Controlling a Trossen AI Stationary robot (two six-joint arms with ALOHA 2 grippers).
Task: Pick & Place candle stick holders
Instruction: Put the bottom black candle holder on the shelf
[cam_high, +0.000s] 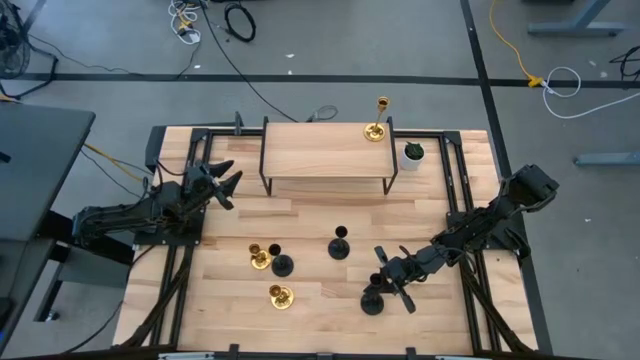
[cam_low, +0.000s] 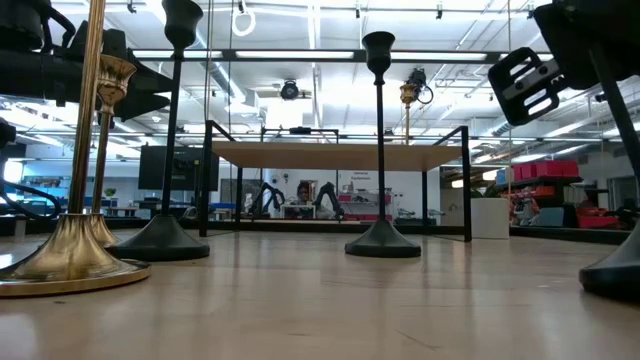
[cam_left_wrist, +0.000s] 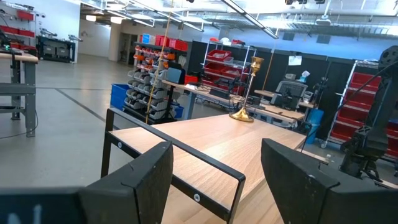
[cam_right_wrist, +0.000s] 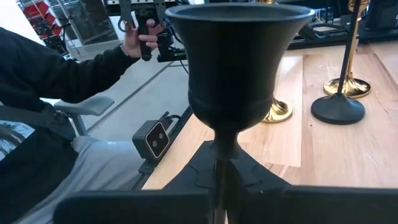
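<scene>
At the bench's (cam_high: 300, 210) near right, a black holder (cam_high: 373, 297) is standing with its stem between the right hand's (cam_high: 392, 277) closed fingers (the grasp step, I judge). One gold holder (cam_high: 377, 128) is already sitting on the shelf (cam_high: 325, 160); the others are waiting mid-bench. Next likely calls for a straight lift, keeping the stem upright. The left hand (cam_high: 225, 185) is hovering open near the shelf's left end.

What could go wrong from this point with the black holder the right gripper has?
The right gripper is shut on the thin stem of a black holder; it might swing or slip. The raised shelf already bears a gold holder, which a careless placement might topple.
</scene>
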